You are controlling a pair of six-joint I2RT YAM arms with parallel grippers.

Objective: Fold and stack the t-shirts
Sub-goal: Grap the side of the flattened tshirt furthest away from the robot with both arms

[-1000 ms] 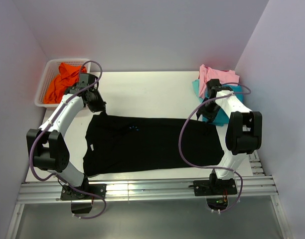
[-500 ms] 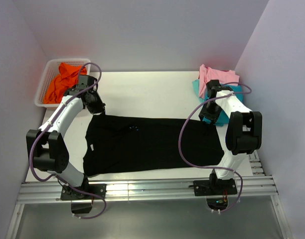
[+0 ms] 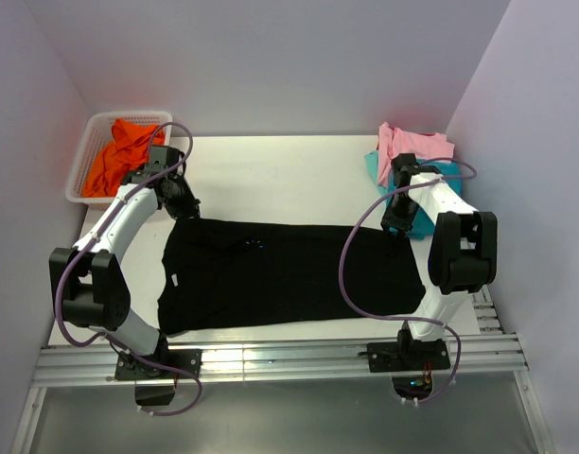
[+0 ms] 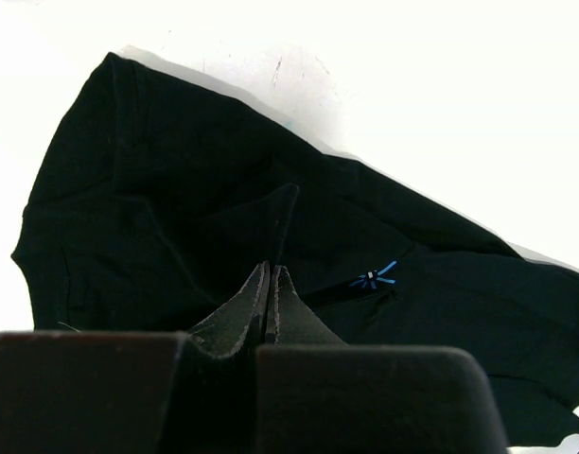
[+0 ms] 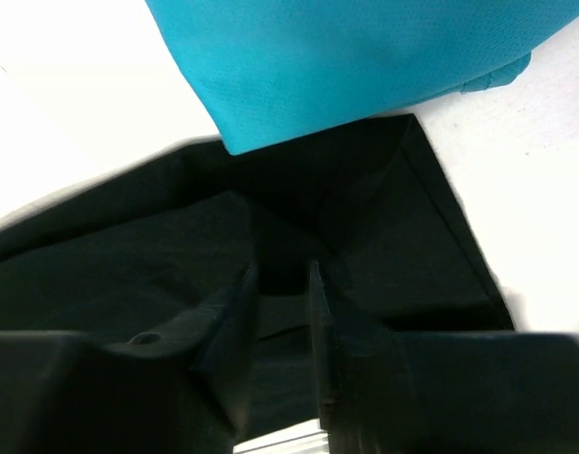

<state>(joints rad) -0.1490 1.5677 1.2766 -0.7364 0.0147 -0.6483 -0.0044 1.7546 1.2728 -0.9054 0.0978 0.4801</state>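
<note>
Black t-shirt (image 3: 289,274): laid flat on the bench (image 3: 289,175) across the middle of the top view. Its long axis runs left to right across the frame, and the starburst logo (image 3: 254,246) is toward the left end, close to the upper edge.
Edge in question: the shirt's upper long edge, which ends in an upper-left and an upper-right corner with one arm at each.
Left end effector (image 3: 185,208): set at the upper-left corner. In the left wrist view its fingers are seen pressed together (image 4: 271,270) on a raised peak of the black cloth, so that corner is judged to be held.
Right end effector (image 3: 394,227): set at the upper-right corner. In the right wrist view its fingers are seen apart (image 5: 282,274), astride a raised fold of black cloth, and no completed grip can be made out.
Nearer arm: each corner is nearer the arm on its own side, so no reach across the shirt is needed.
Direction of the move, as judged: once the right corner is pinched, the upper edge would be carried toward the bottom of the frame, across the short axis.
Teal t-shirt (image 5: 346,66): lies just above the right fingers, and its edge meets or overlaps the black corner. It is judged that it could be caught as well.
Pink t-shirt (image 3: 412,144): heaped by the teal one at the upper right.
Orange t-shirt (image 3: 119,151): in the basket (image 3: 77,170) at the upper left, apart from the black shirt.
</note>
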